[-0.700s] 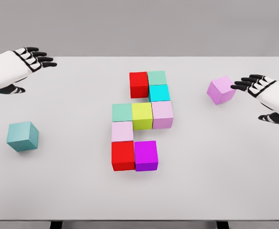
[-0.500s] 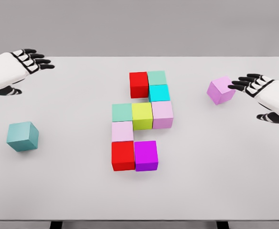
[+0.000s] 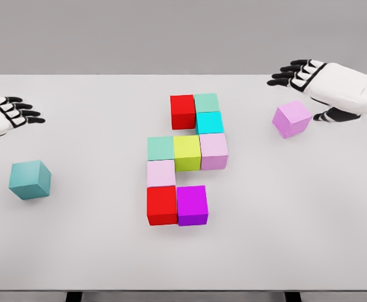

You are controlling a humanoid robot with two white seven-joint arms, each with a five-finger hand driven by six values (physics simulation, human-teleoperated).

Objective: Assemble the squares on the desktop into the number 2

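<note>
— Blocks first, left to right: where does everything sit?

— At the far left edge is the left hand point(image 3: 10, 113), fingers loosely spread, holding nothing. Just nearer than it, a teal block point(image 3: 30, 180) sits alone on the white table point(image 3: 296, 239), turned a little askew. In the middle is the built figure point(image 3: 185, 158): a red and a green block at the far end, a cyan one under the green, then a row of green, yellow-green and pale pink, a pale pink below its left end, and red with purple at the near end.

— And on the right?

— A lilac block point(image 3: 292, 119) stands loose, well apart from the figure and also askew. The right hand point(image 3: 309, 75) hovers just beyond it, slightly farther and to the right, fingers open and pointing left, gripping nothing.

— So which hand takes which?

— I'd judge each loose block belongs to its own side: the lilac one lies near and slightly left of the right hand, the teal one near the left hand. The bottom stroke looks short, so a block probably goes right of the purple one.
</note>
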